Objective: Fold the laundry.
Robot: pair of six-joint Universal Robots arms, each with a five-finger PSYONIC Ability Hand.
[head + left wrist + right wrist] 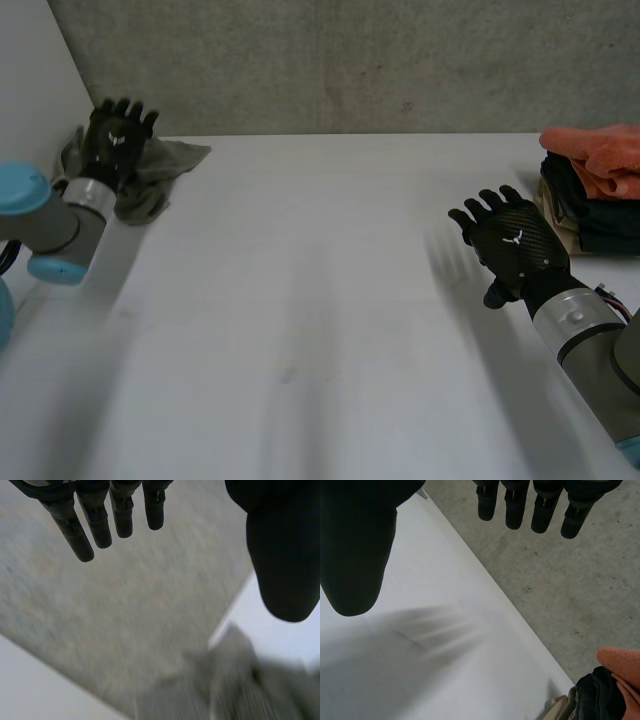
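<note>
Head view: left hand spread open, holding nothing, over crumpled grey cloth at far left corner of surface. Right hand open, empty, near folded stack.
Left wrist view: fingers straight, cloth beneath.
Right wrist view: fingers straight, nothing held.

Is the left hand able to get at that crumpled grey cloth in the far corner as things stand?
Probably yes. The left hand is right at the grey cloth, its fingers straight and open, and nothing lies between them.
</note>
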